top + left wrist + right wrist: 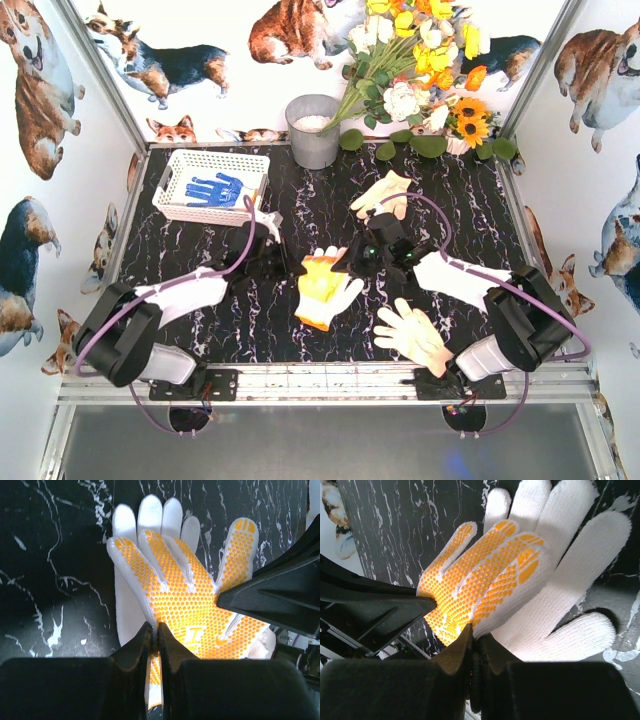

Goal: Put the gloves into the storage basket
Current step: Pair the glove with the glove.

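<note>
A yellow-dotted glove lies mid-table on top of a white glove. My left gripper is shut on its left edge, seen in the left wrist view. My right gripper is shut on its opposite edge, seen in the right wrist view. The yellow-dotted glove is raised a little off the white glove. The white lattice storage basket stands at the back left with a blue-patterned glove inside. A peach-tan glove lies behind my right gripper. A cream glove lies at the front right.
A grey metal bucket stands at the back centre. A bunch of flowers leans at the back right. Walls with dog pictures close in the black marble table on three sides.
</note>
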